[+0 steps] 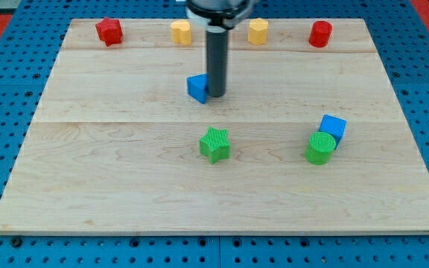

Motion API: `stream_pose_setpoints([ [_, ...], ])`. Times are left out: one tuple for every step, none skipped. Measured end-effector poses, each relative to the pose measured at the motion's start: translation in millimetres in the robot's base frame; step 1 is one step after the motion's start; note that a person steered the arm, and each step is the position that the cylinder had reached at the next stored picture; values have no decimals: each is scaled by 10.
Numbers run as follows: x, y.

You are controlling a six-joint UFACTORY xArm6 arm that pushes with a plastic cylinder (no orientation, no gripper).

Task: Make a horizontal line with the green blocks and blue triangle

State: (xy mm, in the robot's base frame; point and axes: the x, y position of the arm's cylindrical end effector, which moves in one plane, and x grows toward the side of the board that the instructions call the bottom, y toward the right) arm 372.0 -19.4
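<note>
My tip (217,94) rests against the right side of the blue triangle (197,87), which sits mid-bench, farther back than the green star (214,144) and the green cylinder (320,148). There is no gripper on this arm, only a bare rod. To push well, I judge the tip should get behind the triangle and nudge it nearer, level with the greens, left of the star. The blocks look like ribbed plastic; the wooden bench (125,186) is smooth, pale and grained
</note>
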Motion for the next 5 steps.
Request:
stream_pose_setpoints([
  [-437,-94],
  [-398,-397],
  [-66,-909],
  [384,-1015],
  [789,-976],
])
